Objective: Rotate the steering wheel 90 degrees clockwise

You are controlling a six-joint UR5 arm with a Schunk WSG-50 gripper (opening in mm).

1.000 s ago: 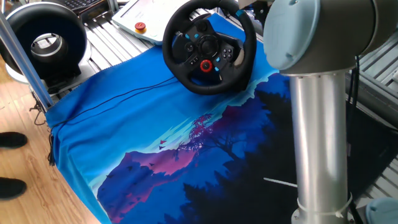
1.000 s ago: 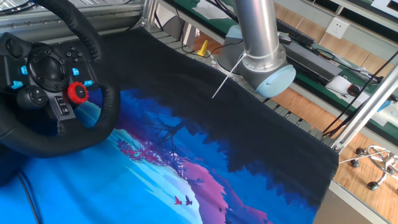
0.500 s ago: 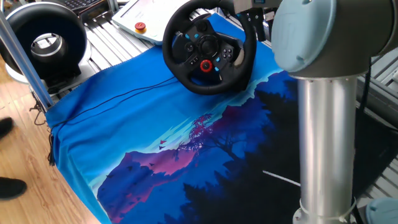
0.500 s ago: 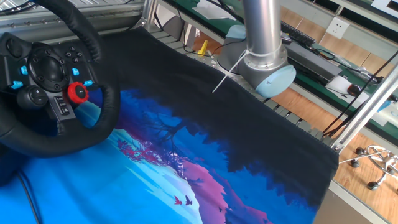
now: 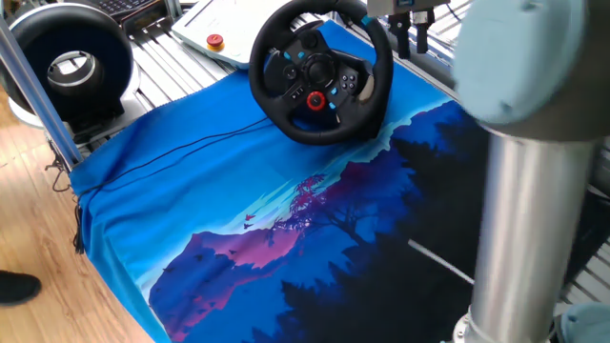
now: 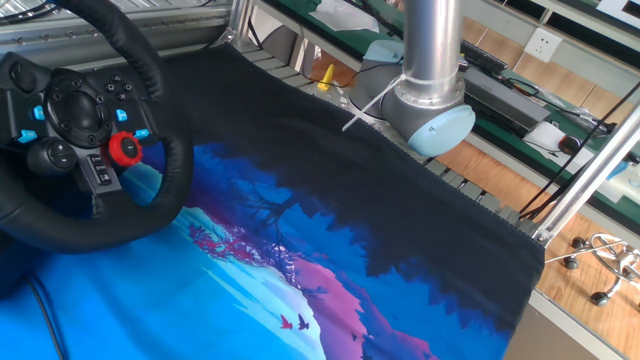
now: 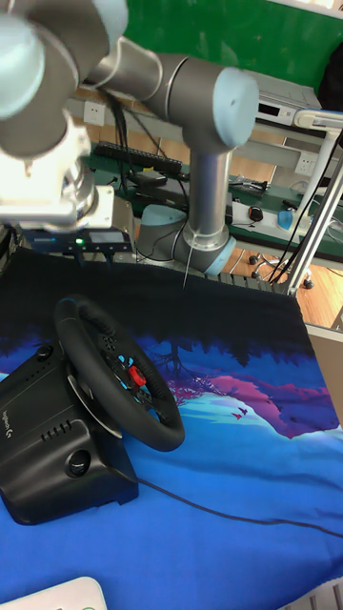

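Note:
The steering wheel [image 5: 319,71] is black with blue buttons and a red dial on its hub. It stands tilted on its base at the back of the cloth. It also fills the left edge of the other fixed view [image 6: 90,130], and in the tall view the steering wheel [image 7: 119,372] shows edge-on. My gripper [image 5: 413,48] hangs just right of the wheel's upper right rim, fingers pointing down and apart, nothing between them and not touching the rim. In the tall view my wrist [image 7: 43,181] sits above the wheel's top; the fingertips are hidden there.
A blue and black landscape cloth [image 5: 286,219] covers the table. A black ring-shaped device [image 5: 71,62] stands at the back left beside a metal post [image 5: 29,86]. A white pendant with a red button [image 5: 215,41] lies behind the wheel. My arm's column [image 5: 524,238] blocks the right side.
My arm has swung right in one fixed view, uncovering the gripper beside the wheel's upper right rim. The wheel has not turned.

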